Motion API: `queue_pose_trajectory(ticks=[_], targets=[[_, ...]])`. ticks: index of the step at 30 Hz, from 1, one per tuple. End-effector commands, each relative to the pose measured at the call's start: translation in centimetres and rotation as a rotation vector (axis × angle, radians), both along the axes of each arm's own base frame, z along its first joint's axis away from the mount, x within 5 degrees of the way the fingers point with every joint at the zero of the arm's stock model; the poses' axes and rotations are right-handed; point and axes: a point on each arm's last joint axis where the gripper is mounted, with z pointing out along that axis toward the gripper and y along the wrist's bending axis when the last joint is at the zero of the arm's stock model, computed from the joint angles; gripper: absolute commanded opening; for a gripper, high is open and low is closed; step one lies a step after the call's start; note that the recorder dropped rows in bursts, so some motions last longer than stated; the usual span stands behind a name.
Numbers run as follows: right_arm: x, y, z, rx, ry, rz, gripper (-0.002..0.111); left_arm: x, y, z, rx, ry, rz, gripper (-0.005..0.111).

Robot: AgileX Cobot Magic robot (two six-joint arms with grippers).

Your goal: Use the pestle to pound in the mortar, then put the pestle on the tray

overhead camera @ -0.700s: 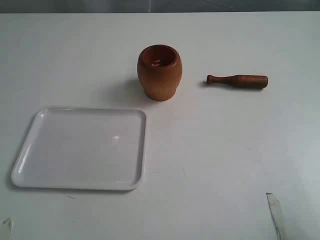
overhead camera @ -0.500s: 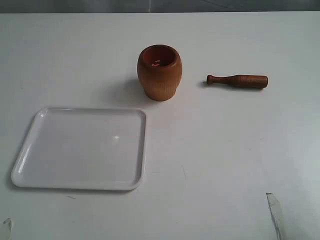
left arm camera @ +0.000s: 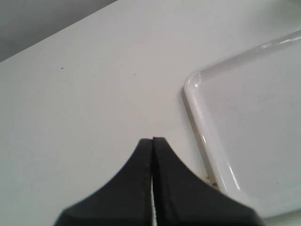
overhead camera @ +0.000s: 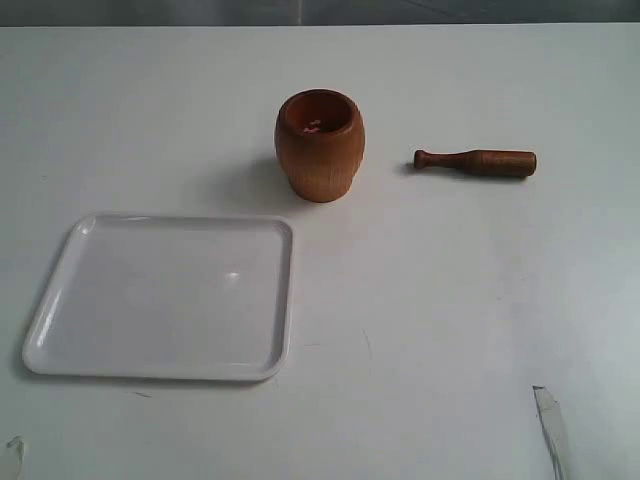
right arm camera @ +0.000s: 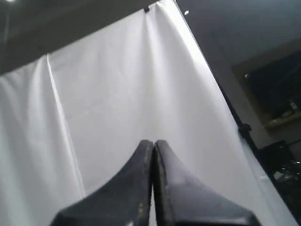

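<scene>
The pestle [overhead camera: 476, 162] is listed lying flat, ungrasped, to the right of the mortar [overhead camera: 319, 145], knob turned toward it, with the tray [overhead camera: 160, 300] below-left of the mortar and the left gripper [left arm camera: 153, 139] and right gripper [right arm camera: 153, 141] closed on nothing, so pickup is judged pending and an opened reach is called for.

Left pincer [left arm camera: 152, 140] and right pincer [right arm camera: 154, 142] are matte black tapering wedges.

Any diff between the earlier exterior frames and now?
No visible change. The mortar stands upright in the same spot beyond the tray, and the pestle lies flat to the mortar's right, apart from it, untouched.
</scene>
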Motion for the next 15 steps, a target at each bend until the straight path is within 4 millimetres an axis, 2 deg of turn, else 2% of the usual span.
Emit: queue_pose_trajectory(ticks=[1,4,6,7,8,9,11,13,15], targets=[[-0.1,-0.1,0.1,0.083,-0.031,0.043,0.0,0.0,-0.1,0.0,-0.015,-0.004,-0.006,0.0],[-0.9,-0.1,1.1,0.103,-0.165,0.071,0.0,0.0,-0.1,0.0,-0.015,-0.004,-0.006,0.0],[-2.7,0.8,2.6,-0.155,-0.418,-0.03,0.0,0.0,-0.1,0.0,-0.015,-0.004,-0.006,0.0],[-2.8,1.2,2.9,-0.28,-0.448,-0.097,0.0,0.0,-0.1,0.0,-0.015,-0.004,-0.006,0.0],[-2.6,1.6,4.4,-0.366,-0.459,-0.123,0.0,0.0,-0.1,0.0,-0.015,-0.004,-0.006,0.0],[-2.1,1.7,5.4,-0.375,-0.443,-0.111,0.0,0.0,-0.1,0.0,-0.015,-0.004,-0.006,0.0],[-0.4,2.1,9.0,-0.405,-0.423,-0.088,0.0,0.0,-0.1,0.0,-0.015,-0.004,-0.006,0.0],[3.4,2.2,12.2,-0.407,-0.288,-0.067,0.0,0.0,-0.1,0.0,-0.015,-0.004,-0.006,0.0],[6.3,2.3,13.9,-0.453,-0.086,-0.065,0.0,0.0,-0.1,0.0,-0.015,-0.004,-0.006,0.0]])
